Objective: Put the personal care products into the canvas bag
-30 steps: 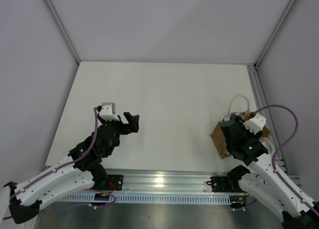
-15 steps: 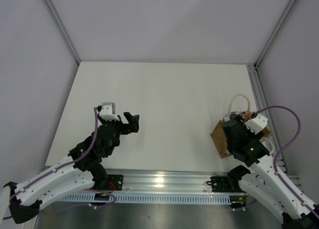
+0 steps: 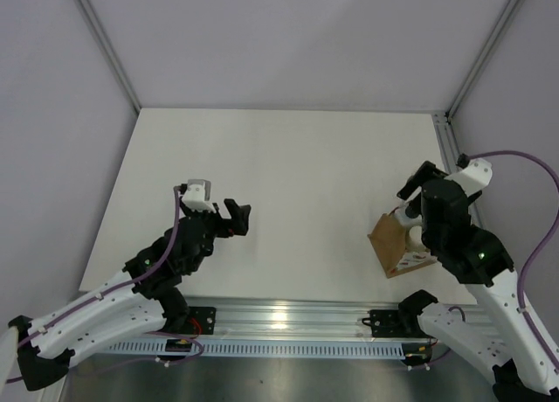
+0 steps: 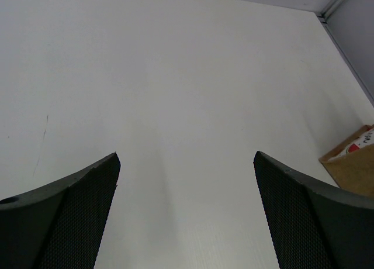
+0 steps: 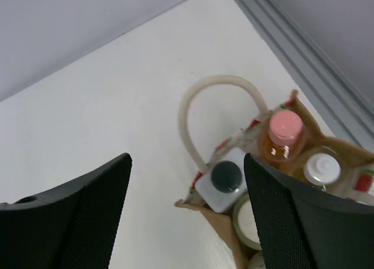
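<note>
Tote of tan-brown canvas (image 3: 384, 243), upright near the right edge of the white table (image 3: 288, 157), toward its near side. Holds all four bottles, caps up and packed close. Clear squarish bottle with black cap (image 5: 225, 178) against the tote's rim, orange bottle with pink cap (image 5: 284, 128) just beside it, slim amber bottle with white cap (image 5: 321, 168) next to that. Squat pale-green cylinder (image 5: 248, 222) tucked just beside the black-capped bottle. Cream-white loop handle (image 5: 216, 82) flopped outward onto the table on the tote's far side.

Right gripper (image 3: 410, 185) poised above the far-left side of the tote, clear of the bottles, fingers spread wide and clamped on nothing.

Left gripper (image 3: 234, 217) well apart from the tote, over the near-left part of the table, fingers likewise wide apart and clamped on nothing. Faces across the tabletop toward the right, with one corner of the tote at the right edge of its wrist view.
</note>
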